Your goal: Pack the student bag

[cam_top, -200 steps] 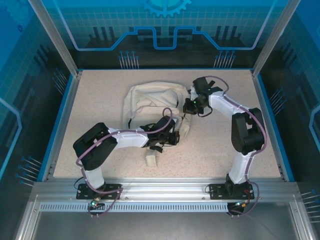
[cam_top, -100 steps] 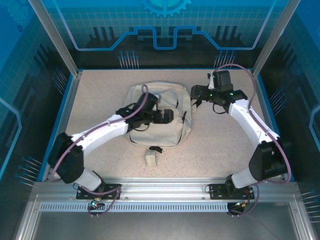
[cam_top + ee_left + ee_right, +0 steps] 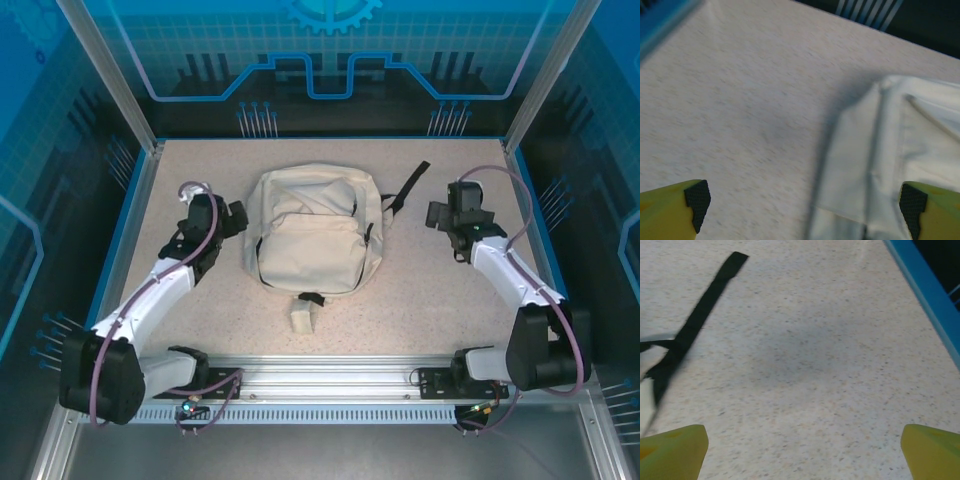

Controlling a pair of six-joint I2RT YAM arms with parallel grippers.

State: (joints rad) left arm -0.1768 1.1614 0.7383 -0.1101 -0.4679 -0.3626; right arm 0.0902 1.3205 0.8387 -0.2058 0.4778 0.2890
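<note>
Student bag (image 3: 315,240) lies flat on the table (image 3: 180,170). It is halfway between the left and right edges, and closer to the far edge than the near one. It is cream, and its front pocket faces up. One black strap (image 3: 408,187) sticks out from the bag's far right corner. It lies straight on the table and points at the far right corner. A short black tab (image 3: 313,298) hangs off the bag's near side. A small cream block (image 3: 301,318) sits right by that tab, close to the near edge. I cannot tell if the two touch.

The left gripper (image 3: 212,206) is just beside the bag's left side. Its jaws are spread wide and hold nothing. In the left wrist view its yellow fingers with black pads (image 3: 698,198) show at the two bottom corners. The bag's left side lies under the gap, with bare table to the left of it.

The right gripper (image 3: 462,205) is near the right edge of the table, apart from the bag and to the right of the strap. Its jaws are spread wide too, and hold nothing. In the right wrist view the yellow fingertips (image 3: 675,445) show low down, with speckled table between them. The strap is at the upper left and the table's blue rim (image 3: 925,285) at the upper right.
</note>
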